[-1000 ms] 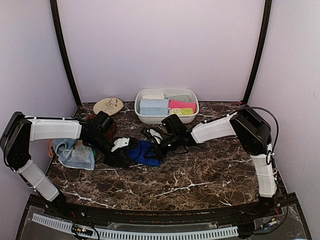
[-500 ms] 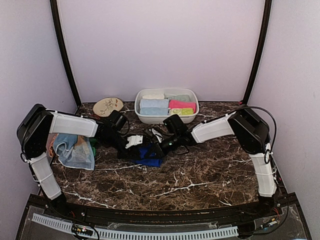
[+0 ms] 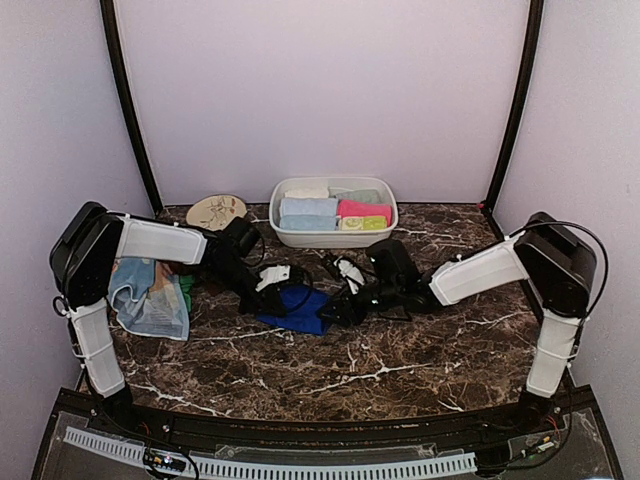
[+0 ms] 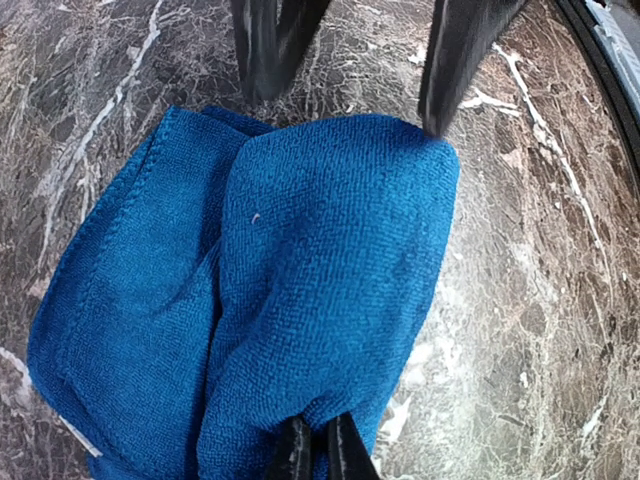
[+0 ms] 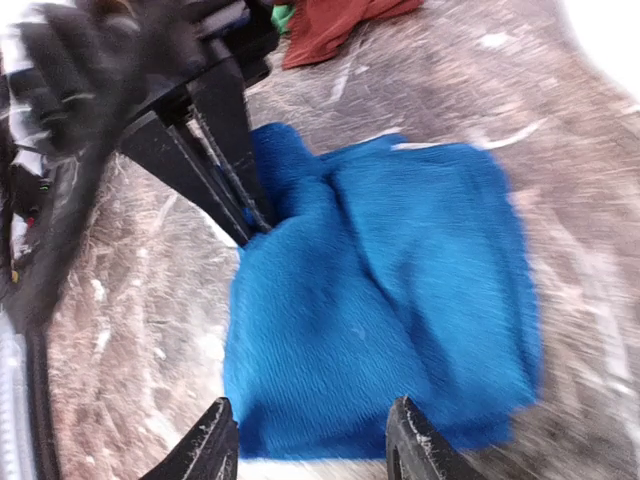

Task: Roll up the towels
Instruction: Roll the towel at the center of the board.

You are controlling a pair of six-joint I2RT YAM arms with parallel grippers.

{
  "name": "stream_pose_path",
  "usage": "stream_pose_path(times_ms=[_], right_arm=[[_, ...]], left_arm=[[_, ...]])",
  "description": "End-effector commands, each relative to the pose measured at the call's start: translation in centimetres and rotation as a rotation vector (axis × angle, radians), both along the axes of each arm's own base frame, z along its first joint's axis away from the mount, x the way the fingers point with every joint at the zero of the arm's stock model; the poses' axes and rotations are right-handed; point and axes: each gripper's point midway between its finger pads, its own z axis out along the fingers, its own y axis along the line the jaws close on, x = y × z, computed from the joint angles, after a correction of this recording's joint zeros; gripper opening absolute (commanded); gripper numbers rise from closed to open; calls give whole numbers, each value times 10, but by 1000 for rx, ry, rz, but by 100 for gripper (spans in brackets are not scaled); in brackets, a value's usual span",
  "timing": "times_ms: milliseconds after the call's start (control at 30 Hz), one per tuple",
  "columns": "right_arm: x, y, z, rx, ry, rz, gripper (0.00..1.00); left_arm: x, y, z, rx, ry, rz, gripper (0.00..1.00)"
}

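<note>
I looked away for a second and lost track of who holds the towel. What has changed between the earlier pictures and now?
The right gripper opened, let go of the blue towel and drew back to the right. The left gripper shifted right and closed on the towel's edge. The tub, the plate and the towel pile at the left stayed where they were.

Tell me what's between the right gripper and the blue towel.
Nothing. In the right wrist view, the open right gripper straddles the near edge of the blue towel.
</note>
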Motion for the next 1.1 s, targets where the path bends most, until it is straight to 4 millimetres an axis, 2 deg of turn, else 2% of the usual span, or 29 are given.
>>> stream_pose_path(times_ms=[0, 133, 233, 333, 433, 600, 700, 833, 900, 1000, 1067], right_arm=[[10, -27, 23, -72, -270, -79, 51], [-28, -30, 30, -180, -546, 42, 52], [-55, -15, 28, -297, -743, 169, 52], [-62, 2, 25, -410, -938, 234, 54], [-55, 15, 23, -456, -1084, 250, 57], [-38, 38, 10, -520, -1193, 280, 58], [-26, 50, 2, -535, -1207, 288, 57], [-7, 49, -17, -551, -1148, 277, 55], [-3, 45, -30, -561, -1081, 286, 50], [-4, 38, -45, -566, -944, 294, 38], [-7, 33, -53, -559, -860, 292, 30]], left_arm=[[-27, 20, -31, 124, 182, 15, 0], [-28, 14, -31, 127, 255, 14, 0], [-23, 11, -31, 139, 277, 16, 1], [-22, 11, -37, 168, 307, 16, 1], [-22, 11, -40, 193, 338, 10, 0], [-24, 14, -46, 229, 372, 3, 0], [-26, 16, -47, 241, 381, -1, 0], [-25, 18, -47, 244, 380, -6, 2], [-23, 18, -45, 236, 375, -2, 8], [-9, 17, -32, 178, 349, 44, 29], [5, 21, -17, 106, 323, 86, 49]])
